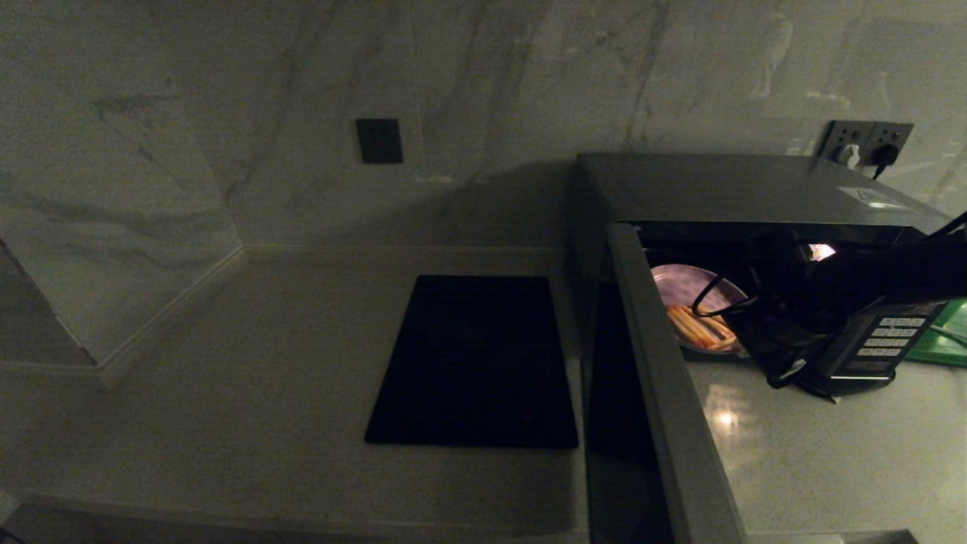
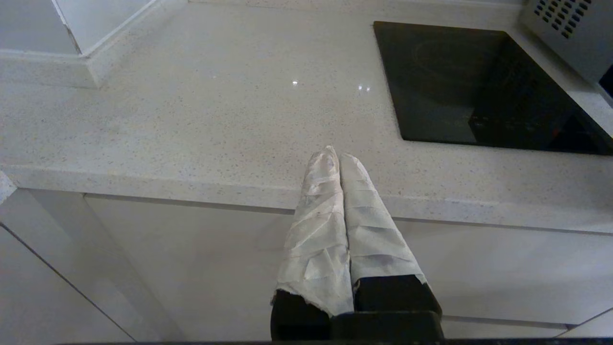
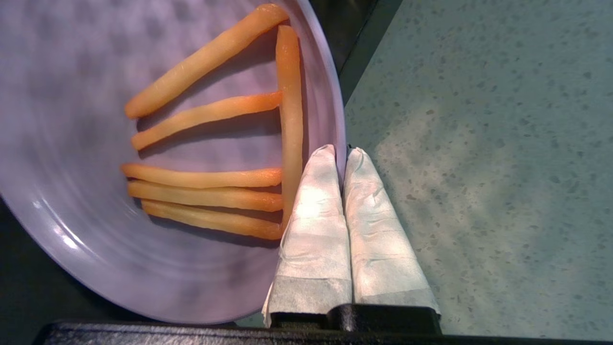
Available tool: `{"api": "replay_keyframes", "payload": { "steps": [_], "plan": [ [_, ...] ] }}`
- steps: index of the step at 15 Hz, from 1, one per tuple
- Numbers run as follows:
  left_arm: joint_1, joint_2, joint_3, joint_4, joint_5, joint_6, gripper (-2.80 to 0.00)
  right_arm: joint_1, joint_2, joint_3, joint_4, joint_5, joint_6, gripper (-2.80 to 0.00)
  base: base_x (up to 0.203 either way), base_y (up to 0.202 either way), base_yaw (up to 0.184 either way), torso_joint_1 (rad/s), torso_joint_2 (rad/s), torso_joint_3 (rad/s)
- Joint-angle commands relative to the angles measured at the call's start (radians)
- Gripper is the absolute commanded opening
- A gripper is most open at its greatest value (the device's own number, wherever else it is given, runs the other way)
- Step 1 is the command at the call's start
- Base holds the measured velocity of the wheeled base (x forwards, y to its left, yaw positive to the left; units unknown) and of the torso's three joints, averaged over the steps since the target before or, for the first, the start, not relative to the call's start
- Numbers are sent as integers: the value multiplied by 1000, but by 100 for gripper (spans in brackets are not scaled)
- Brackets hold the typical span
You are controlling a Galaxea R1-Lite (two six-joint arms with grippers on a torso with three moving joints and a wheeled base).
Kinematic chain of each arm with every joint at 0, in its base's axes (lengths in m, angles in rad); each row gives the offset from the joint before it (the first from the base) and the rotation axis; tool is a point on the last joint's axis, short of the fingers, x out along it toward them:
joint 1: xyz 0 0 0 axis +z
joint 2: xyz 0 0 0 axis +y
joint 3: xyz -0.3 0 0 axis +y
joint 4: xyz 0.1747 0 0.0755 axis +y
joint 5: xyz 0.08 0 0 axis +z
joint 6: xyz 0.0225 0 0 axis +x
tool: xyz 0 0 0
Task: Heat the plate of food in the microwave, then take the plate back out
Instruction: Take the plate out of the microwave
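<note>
Plate of food [image 3: 143, 268] rim in right tool [image 3: 343, 152]

Looks like a home kitchen to me: speckled stone countertop [image 2: 191, 110] with a flat black cooktop [image 1: 476, 363] set into it, marble-look wall tiles [image 1: 227, 91], a microwave [image 1: 740, 189] plugged into a wall socket [image 1: 867, 143], and plain white cabinet fronts [image 2: 191, 268] underneath.

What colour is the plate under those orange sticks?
The plate of food is pale lilac-pink, clearest in the right wrist view.
</note>
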Motion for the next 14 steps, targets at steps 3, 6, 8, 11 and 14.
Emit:
{"api": "replay_keyframes", "payload": {
  "steps": [3,6,8,11,14],
  "plan": [
    [0,1,0,0,0,-1,-280,0,-15,5,1,-14,7,-280,0,0,0,0,0,0],
    [0,0,0,0,0,-1,-280,-1,-32,7,2,-16,7,-280,0,0,0,0,0,0],
    [0,1,0,0,0,-1,-280,-1,-45,9,11,-16,7,-280,0,0,0,0,0,0],
    [0,1,0,0,0,-1,-280,-2,-63,10,23,-18,7,-280,0,0,0,0,0,0],
    [0,0,0,0,0,-1,-280,-3,-85,14,28,-31,6,-280,0,0,0,0,0,0]
  ]
}}
